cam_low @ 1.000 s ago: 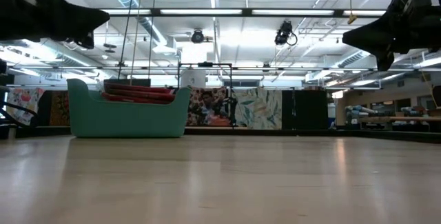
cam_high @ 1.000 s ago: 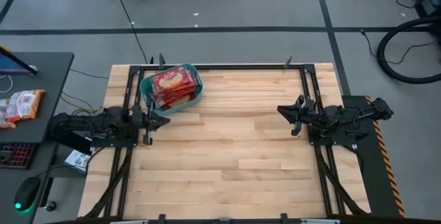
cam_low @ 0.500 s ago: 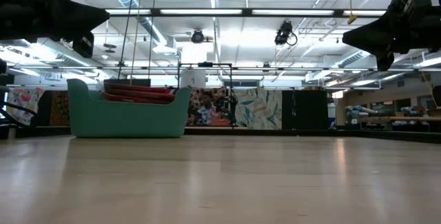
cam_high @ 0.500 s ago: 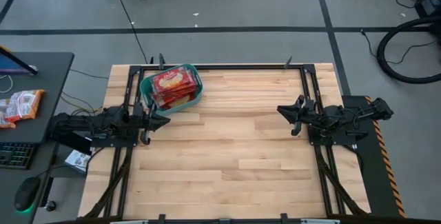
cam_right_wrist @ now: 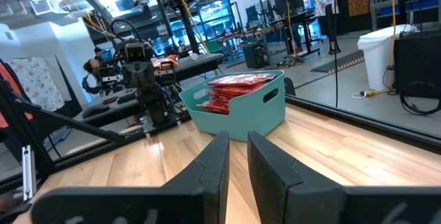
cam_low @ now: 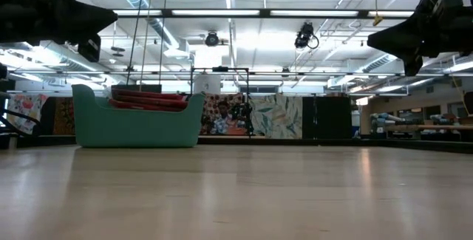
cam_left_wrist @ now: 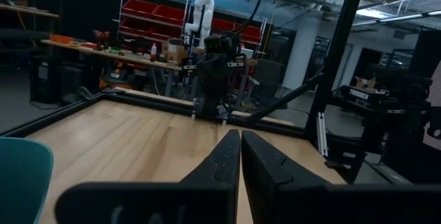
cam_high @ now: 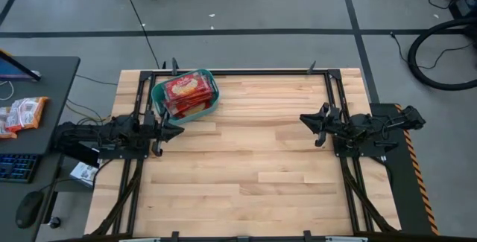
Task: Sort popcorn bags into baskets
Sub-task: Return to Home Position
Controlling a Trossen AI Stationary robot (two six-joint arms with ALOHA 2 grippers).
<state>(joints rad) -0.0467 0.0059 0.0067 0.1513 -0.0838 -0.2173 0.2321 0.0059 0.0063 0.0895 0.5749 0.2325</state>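
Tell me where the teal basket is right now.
In the high view, the teal basket sits near the table's back left corner, stacked with red popcorn bags, just beyond the left gripper.

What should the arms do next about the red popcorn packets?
Probably just park: the flat red popcorn packets lie in the teal plastic tub, none show on the wooden table, and the left gripper and right gripper hang empty at its sides.

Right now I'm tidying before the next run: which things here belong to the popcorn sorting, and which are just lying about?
Job: popcorn bags stacked in the teal tub; left gripper beside it; right gripper at the right of the table.
Lying about: packets, keyboard and mouse on the side desk; cable on the floor.
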